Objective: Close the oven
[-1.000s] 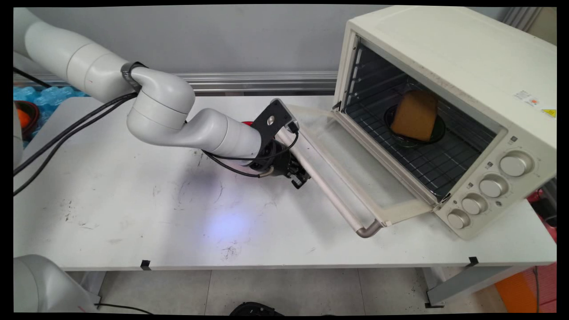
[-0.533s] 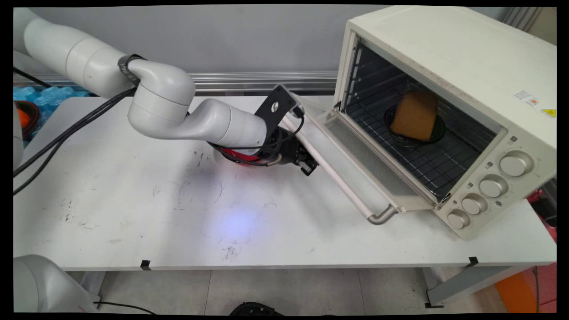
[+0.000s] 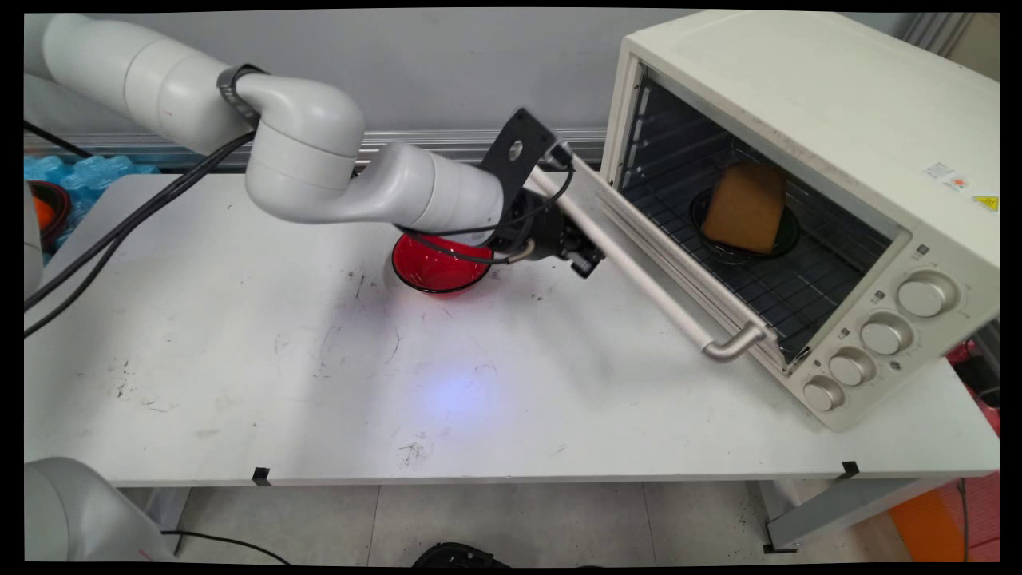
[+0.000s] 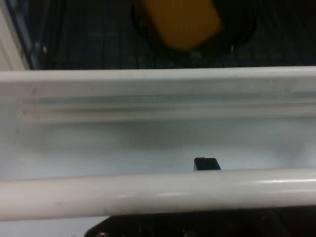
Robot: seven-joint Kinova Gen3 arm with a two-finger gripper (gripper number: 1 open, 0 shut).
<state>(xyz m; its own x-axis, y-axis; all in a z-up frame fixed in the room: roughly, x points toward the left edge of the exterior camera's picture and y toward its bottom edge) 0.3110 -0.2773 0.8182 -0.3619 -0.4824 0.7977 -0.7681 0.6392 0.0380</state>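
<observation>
Hand view: black hand (image 4: 206, 165) mostly hidden behind cream oven door's pale bar handle (image 4: 158, 193); grip state unreadable.

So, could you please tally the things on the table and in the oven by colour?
Red: 1, the bowl on the table.
Cream: 1, the oven.
Brown: 1, the bread in the oven.
Dark: 1, the dish under the bread.
Total: 4.
</observation>
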